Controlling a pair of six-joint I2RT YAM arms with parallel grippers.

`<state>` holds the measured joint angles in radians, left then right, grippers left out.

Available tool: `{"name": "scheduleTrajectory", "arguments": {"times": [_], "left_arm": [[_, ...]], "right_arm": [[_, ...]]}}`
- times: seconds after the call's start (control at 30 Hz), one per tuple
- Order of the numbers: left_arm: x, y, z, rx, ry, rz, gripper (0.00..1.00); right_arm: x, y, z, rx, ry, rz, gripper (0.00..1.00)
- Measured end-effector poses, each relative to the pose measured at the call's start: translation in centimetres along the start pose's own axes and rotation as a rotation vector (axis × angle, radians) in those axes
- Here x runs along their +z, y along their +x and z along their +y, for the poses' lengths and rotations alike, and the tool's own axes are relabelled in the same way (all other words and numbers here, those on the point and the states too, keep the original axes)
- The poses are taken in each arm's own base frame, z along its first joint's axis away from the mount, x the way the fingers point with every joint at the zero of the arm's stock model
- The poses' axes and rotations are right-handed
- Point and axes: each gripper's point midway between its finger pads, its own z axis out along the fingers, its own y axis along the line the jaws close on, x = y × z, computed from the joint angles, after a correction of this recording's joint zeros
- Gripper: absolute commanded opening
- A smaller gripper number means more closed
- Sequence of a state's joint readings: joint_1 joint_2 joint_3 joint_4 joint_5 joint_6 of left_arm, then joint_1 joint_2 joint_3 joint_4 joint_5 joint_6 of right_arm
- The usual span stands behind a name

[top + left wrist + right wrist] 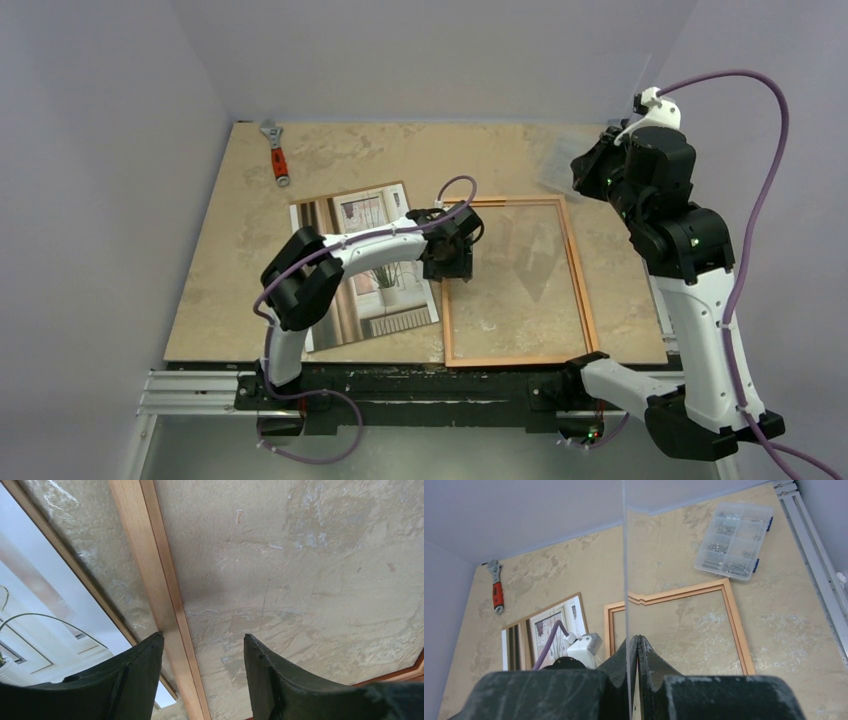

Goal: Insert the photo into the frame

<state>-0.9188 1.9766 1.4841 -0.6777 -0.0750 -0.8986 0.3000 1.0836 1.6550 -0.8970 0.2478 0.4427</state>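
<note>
— Nearest item?
— Left fingers (pixel 135 680), spread, straddling the left rail of the frame (pixel 160 595) at the bottom of the wrist view. Nothing pinched. The photo (pixel 40 600) just beside, lower left, flat, face up, outside the frame.
— Handling note?
— Judged best: shift over to the photo's edge, pinch the margin only, lift level, lower square inside the rails.
— Right side?
— Right fingers (pixel 654 665), pressed together on a clear pane (pixel 625 555), raised at upper right of the overhead view.
— Farther?
— Mottled tan surface (pixel 230 260); wrench (pixel 277 155) upper left; parts box (pixel 734 540); plain grey walls.
</note>
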Motion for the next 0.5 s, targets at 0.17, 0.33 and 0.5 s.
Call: {"name": "scheduleTrajectory", "arguments": {"times": [0.17,0.33,0.5], "left_arm": [[0.6,0.4,1.0,0.003,-0.048,0.012,0.55],[1.6,1.1,2.1,0.009,-0.099,0.037,0.43],[1.8,1.2,2.4,0.009,-0.110,0.039,0.29]], "right_arm": [[0.0,0.2,-0.1,-0.006,0.004,0.008,0.00],[0.1,0.4,-0.1,-0.011,0.003,0.013,0.00],[0.4,0.9,-0.2,-0.014,0.007,0.028,0.00]]}}
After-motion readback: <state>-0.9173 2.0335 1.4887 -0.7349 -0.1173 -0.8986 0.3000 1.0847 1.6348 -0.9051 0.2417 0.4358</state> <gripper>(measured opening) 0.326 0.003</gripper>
